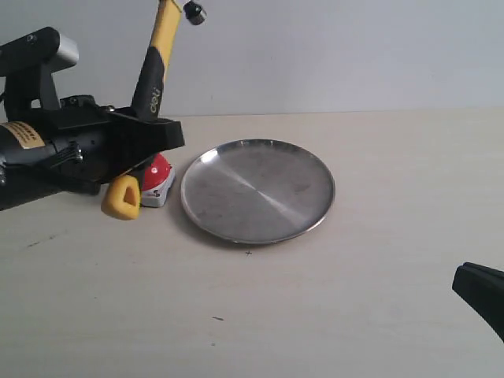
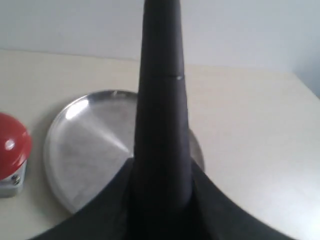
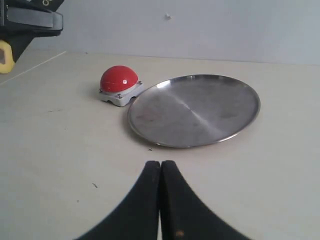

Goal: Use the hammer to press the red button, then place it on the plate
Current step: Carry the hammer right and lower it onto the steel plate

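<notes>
We see the left gripper (image 1: 150, 126) clamped around the black grip of the hammer (image 1: 160, 47), so the tool is in hand and off the table. Its long axis runs steeply up the left of the exterior frame, leaning slightly right. The dark head sits at the top edge and the yellow butt pokes out below the jaws. The red button (image 1: 160, 169) lies just under and behind that gripper, just beside the left rim of the plate (image 1: 260, 189). The head is well above the button, so we judge the handle must tip downward to reach it. The right gripper (image 3: 160, 195), fingers pressed together and empty, sits at lower right, well apart.
</notes>
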Controlling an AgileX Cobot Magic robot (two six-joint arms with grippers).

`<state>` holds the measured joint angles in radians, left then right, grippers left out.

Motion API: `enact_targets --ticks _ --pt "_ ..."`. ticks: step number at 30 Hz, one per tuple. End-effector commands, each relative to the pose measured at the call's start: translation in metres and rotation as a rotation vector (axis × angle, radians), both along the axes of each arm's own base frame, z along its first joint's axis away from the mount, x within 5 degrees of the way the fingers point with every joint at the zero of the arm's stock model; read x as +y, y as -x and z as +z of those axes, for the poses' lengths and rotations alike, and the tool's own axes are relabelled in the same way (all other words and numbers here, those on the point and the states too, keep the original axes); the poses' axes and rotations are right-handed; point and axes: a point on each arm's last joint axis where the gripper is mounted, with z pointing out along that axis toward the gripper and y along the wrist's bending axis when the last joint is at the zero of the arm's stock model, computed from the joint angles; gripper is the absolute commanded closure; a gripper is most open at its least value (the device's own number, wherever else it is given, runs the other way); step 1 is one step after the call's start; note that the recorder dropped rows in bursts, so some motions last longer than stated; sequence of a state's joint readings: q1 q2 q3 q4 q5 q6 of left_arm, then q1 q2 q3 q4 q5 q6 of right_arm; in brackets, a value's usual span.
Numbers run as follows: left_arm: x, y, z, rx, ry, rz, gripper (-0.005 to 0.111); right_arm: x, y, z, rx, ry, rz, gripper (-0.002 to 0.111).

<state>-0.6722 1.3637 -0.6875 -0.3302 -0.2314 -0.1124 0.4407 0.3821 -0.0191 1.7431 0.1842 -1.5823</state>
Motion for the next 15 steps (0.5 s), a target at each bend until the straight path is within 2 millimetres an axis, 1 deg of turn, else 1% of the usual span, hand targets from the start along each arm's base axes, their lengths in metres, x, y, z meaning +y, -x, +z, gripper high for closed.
enact_targets --ticks 1,3,5,9,12,15 --pt "-0.02 0.003 0.017 -0.167 0.142 -0.131 0.107 0.0 0.001 0.0 -0.006 -0.005 0.009 0.108" --pt "-0.022 -0.001 0.013 -0.107 0.245 -0.135 0.107 0.0 0.001 0.0 -0.006 -0.005 0.009 0.108" --pt "-0.026 -0.006 0.004 -0.075 0.29 -0.16 0.107 0.0 0.001 0.0 -0.006 -0.005 0.009 0.108" --pt "-0.034 -0.019 -0.02 0.02 0.4 -0.144 0.107 0.0 0.001 0.0 -0.006 -0.005 0.008 0.108" --pt "-0.042 -0.029 -0.04 0.1 0.419 -0.123 0.107 0.0 0.001 0.0 -0.005 -0.004 0.007 0.108" --pt "-0.052 -0.038 -0.057 0.145 0.456 -0.139 0.107 0.0 0.001 0.0 -0.005 -0.004 0.006 0.108"
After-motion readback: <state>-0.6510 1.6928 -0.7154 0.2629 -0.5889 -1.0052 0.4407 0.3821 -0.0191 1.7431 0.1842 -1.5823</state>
